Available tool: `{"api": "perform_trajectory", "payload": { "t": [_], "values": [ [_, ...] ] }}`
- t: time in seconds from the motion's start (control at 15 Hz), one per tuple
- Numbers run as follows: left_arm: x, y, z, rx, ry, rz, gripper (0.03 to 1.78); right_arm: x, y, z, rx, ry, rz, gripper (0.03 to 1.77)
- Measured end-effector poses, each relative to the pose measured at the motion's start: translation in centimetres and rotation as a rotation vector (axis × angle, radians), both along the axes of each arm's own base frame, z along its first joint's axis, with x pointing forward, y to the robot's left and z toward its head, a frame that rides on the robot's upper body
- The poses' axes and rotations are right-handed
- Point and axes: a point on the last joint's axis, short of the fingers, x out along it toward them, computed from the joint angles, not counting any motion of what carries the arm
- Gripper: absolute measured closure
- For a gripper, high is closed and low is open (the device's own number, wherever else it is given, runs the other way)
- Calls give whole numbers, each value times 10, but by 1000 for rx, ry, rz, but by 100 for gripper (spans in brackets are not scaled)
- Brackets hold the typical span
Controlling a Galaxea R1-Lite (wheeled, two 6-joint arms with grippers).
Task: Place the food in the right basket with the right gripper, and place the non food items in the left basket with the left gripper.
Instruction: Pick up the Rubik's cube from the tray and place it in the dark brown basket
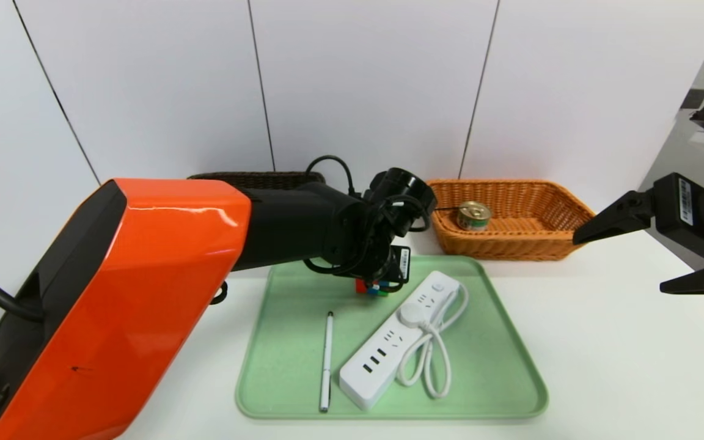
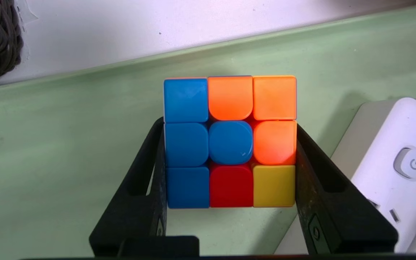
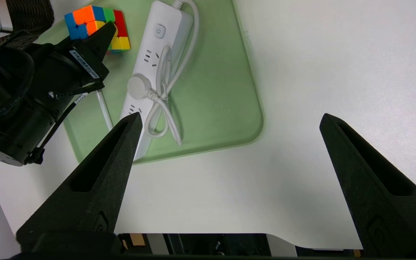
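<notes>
With the tin can (image 1: 473, 215) already in the orange basket (image 1: 566, 214), the left gripper (image 2: 229, 169) has its 2 fingers against the puzzle cube (image 2: 230, 141) on the green tray (image 1: 498, 366), apparently clamping it for a lift toward the dark basket (image 1: 254, 178), while the right gripper (image 1: 624, 250) hangs spread and empty.

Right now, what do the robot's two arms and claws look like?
The left arm wears a glossy orange shell over thick black parts, with looping black cables. Its left gripper has two flat black fingers. The right gripper is black, with two pointed fingers and a white barcode sticker.
</notes>
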Motion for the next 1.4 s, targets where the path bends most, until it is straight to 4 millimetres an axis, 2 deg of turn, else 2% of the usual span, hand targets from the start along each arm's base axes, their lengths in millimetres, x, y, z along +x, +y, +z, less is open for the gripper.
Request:
{"api": "perform_trajectory", "payload": {
  "t": [0.2,0.4,0.73,0.87,1.0,1.2,1.4],
  "values": [
    [-3,3,11,-14,-13,-2,86,0,1,-1,-1,2,4,10],
    [-12,8,33,-59,-27,-46,87,0,1,-4,-2,15,2,10],
    [-38,26,94,-169,-97,-193,88,0,1,-4,-1,14,3,10],
    [-38,47,119,-157,-169,-207,88,0,1,-4,-1,12,3,10],
    [-28,79,136,-150,-219,-167,88,0,1,-3,0,8,4,10],
    [-4,129,149,-156,-247,-76,88,0,1,0,3,-4,7,10],
    [20,182,152,-142,-262,18,88,1,3,2,15,-24,9,10]
  ]
}}
